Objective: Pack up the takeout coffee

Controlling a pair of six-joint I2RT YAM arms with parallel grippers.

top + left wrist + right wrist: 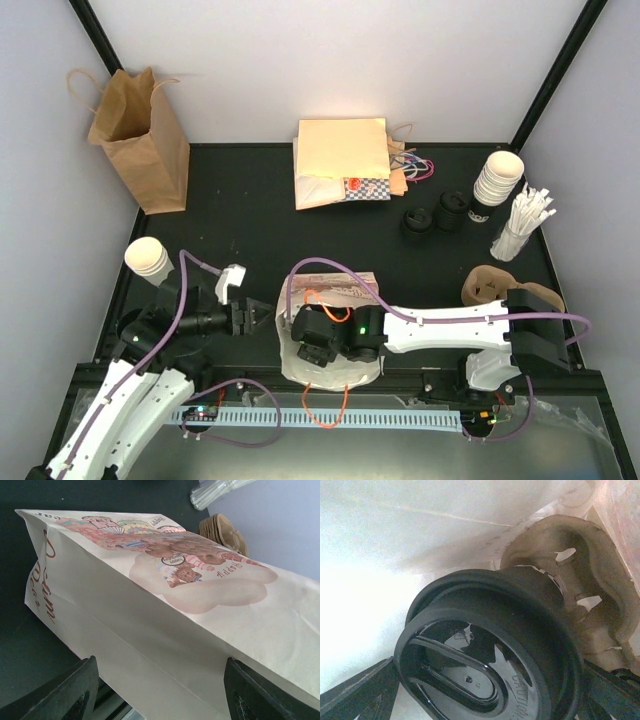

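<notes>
Black table (250, 200), sideways paper bag (340, 287).
My right claw (490, 680) is sitting wide around the takeout coffee (490, 645), grip unclear; backing out straight seems safest.

Top camera overlooks whole surface (250, 220); left wrist close beside printed paper bag (175, 630), shared with top; right wrist inside it, up against takeout coffee (490, 655).

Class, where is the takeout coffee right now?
Right wrist view, lower centre: the takeout coffee sits between the fingers of the right gripper, inside the white paper bag, beside a brown pulp carrier.
</notes>
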